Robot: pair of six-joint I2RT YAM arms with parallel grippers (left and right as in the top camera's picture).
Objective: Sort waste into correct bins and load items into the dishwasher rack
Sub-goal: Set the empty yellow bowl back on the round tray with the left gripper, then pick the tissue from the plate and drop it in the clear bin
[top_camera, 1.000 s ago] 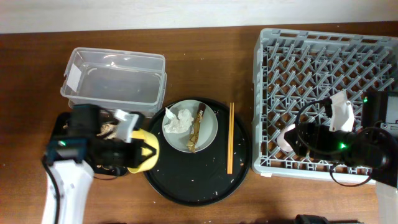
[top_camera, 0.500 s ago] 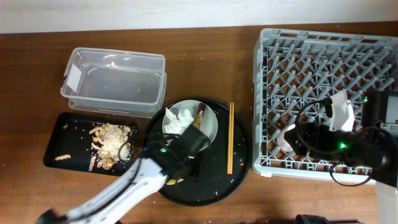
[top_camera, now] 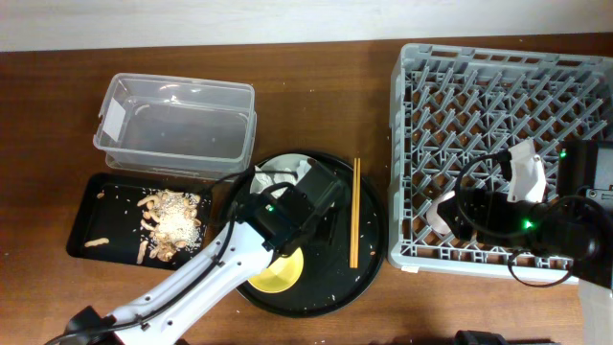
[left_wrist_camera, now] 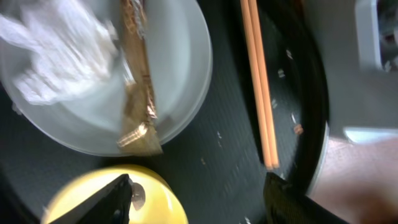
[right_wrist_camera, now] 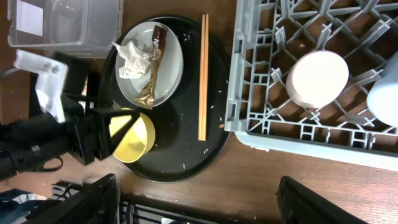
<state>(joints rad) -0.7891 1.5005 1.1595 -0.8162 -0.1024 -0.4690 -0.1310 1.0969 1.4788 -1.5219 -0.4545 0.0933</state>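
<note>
While the left end effector [left_wrist_camera: 198, 182] gapes, the bowl [top_camera: 275, 275] sits upright.

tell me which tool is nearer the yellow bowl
Left. The left tool hangs open right by the bowl, over the round tray. The right tool is well off, over the rack.

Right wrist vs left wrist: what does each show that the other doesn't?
Right wrist only: pink cup, blue cup, clear tub.
Left wrist only: nothing extra, just a closer look at the wrapper.
Both: plate with tissue and wrapper, chopsticks, yellow bowl, all on the round black tray.
</note>
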